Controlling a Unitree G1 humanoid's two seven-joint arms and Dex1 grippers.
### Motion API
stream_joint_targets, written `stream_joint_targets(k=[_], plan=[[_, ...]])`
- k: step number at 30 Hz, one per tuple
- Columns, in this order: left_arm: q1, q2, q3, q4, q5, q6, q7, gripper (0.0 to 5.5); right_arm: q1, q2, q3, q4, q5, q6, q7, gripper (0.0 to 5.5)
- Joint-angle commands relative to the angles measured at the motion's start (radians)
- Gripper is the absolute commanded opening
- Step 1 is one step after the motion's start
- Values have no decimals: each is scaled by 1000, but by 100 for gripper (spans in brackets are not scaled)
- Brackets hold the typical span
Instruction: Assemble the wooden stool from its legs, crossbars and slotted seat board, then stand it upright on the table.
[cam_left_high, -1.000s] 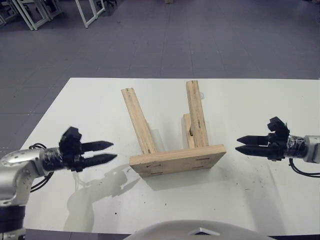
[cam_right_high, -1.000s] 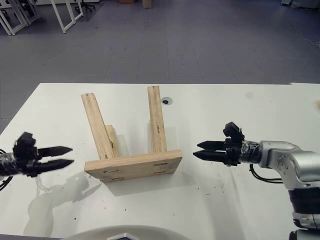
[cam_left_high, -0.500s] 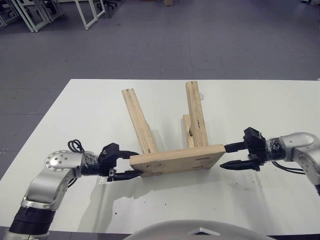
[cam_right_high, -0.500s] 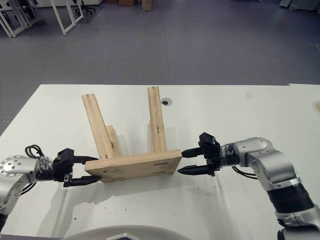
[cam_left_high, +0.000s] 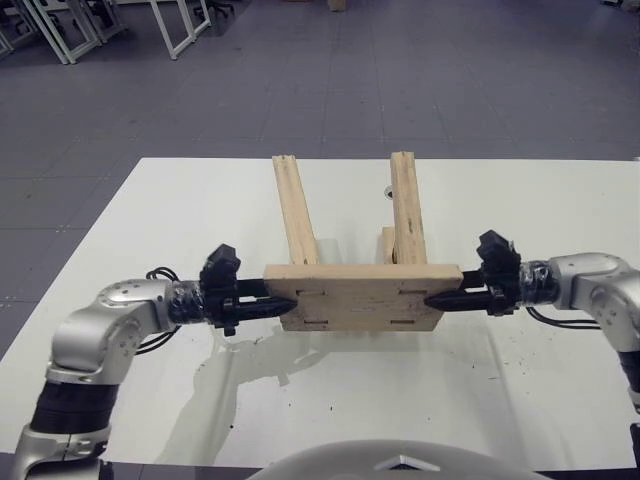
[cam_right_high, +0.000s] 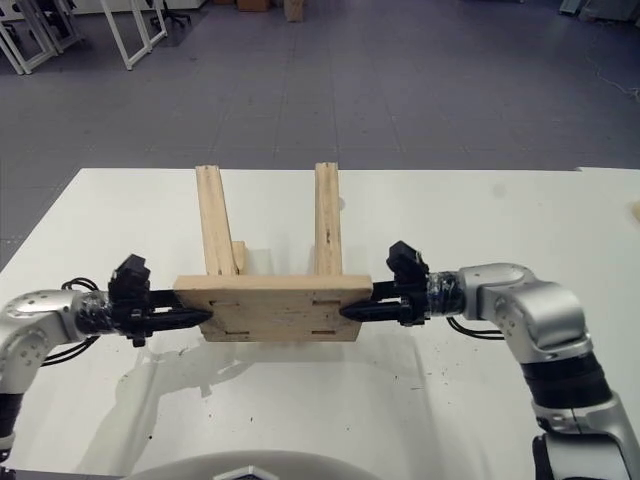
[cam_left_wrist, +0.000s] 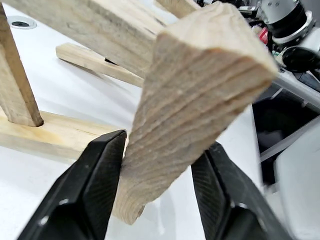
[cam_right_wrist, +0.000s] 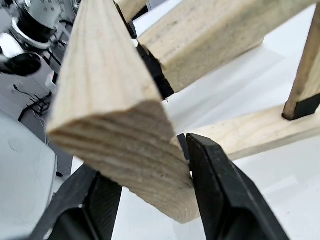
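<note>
Clamping the wooden stool (cam_right_high: 270, 305) from both sides with two grippers: left gripper (cam_left_high: 275, 303) pinching the left end of the seat board (cam_left_high: 360, 305), right gripper (cam_left_high: 440, 299) pinching the right end. Fingers (cam_left_wrist: 95, 180) pressed against opposite faces of the wood. Held over the white table (cam_left_high: 540, 210), near its middle, board face turned toward the head camera. Visible on that face: four slots. Visible behind: two long legs (cam_left_high: 296, 205) pointing away, plus one shorter piece (cam_left_high: 388, 243) partly hidden.

White table (cam_left_high: 130, 230), scattered dark specks (cam_right_high: 441, 374)
</note>
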Motion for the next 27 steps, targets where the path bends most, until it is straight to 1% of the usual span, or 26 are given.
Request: stream_joint_targets(k=[1,2,4,6,8,9,10,11,12,14,16,18,20,21,24,25,27], plan=[[-84,32,43,-77,-146,187,68,201,-131,49,-107,-84,224,266,-126,191],[-107,43,51,-84,-180,239,85,201,-155,72,-146,-100,273,312,-175,191],[-161,80,49,-74,-292,397,82,201,-203,102,-209,-115,316,476,-284,191],[-189,127,43,-72,-407,552,52,201,-244,100,-233,-75,394,589,-309,191],[-263,145,61,1,-572,709,36,201,-288,-23,-135,75,623,621,-289,191],[-305,165,49,58,-647,755,35,201,-326,-88,-55,179,766,624,-293,191],[-354,182,20,126,-699,777,43,201,-395,-123,42,349,923,624,-328,191],[-400,187,-7,195,-726,784,63,201,-451,-116,91,493,1021,624,-384,191],[-436,185,-27,251,-741,785,88,201,-491,-129,155,572,1095,624,-416,191],[-489,169,-55,342,-738,785,137,201,-528,-173,266,589,1180,624,-443,191],[-529,148,-78,412,-727,785,193,229,-588,-181,364,659,1226,624,-420,191],[-576,117,-92,492,-727,785,251,270,-651,-171,439,744,1234,624,-403,191],[-608,89,-101,556,-699,784,289,312,-690,-148,495,837,1234,624,-419,191],[-632,73,-104,599,-677,784,303,324,-708,-128,521,903,1234,624,-435,191],[-715,20,-91,747,-598,784,332,379,-780,-37,538,1146,1230,624,-513,191],[-741,0,-75,798,-566,778,348,395,-800,-4,524,1216,1218,624,-538,191],[-799,-45,-32,919,-506,754,383,433,-840,70,455,1373,1144,624,-591,191]])
